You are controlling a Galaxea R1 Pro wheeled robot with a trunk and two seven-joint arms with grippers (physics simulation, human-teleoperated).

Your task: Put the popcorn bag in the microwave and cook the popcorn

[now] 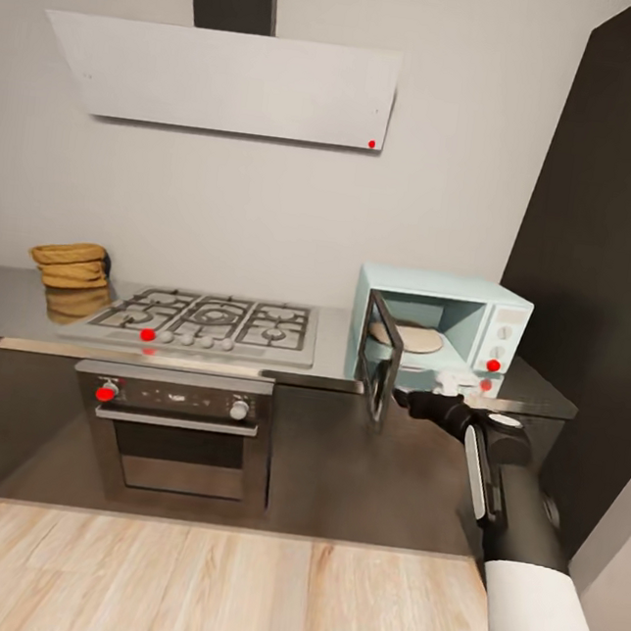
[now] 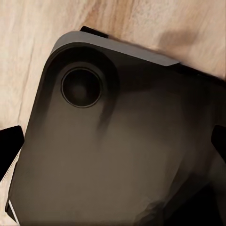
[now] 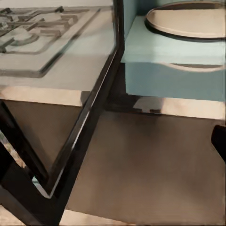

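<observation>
Sitting way over left on the desk (image 1: 18,323) is the popcorn bag (image 1: 71,266); microwave (image 1: 439,331) door's swung open; right claw (image 1: 414,400) at the door, can't tell its grip.

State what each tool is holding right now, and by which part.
Nothing can be confirmed as held. The right tool sits at the lower edge of the open microwave door, but actual grip is unclear. The popcorn bag rests untouched on the countertop.

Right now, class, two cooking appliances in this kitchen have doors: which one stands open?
The microwave on the countertop: its dark glass door swings outward, showing the turntable. The built-in oven under the gas hob is shut.
</observation>
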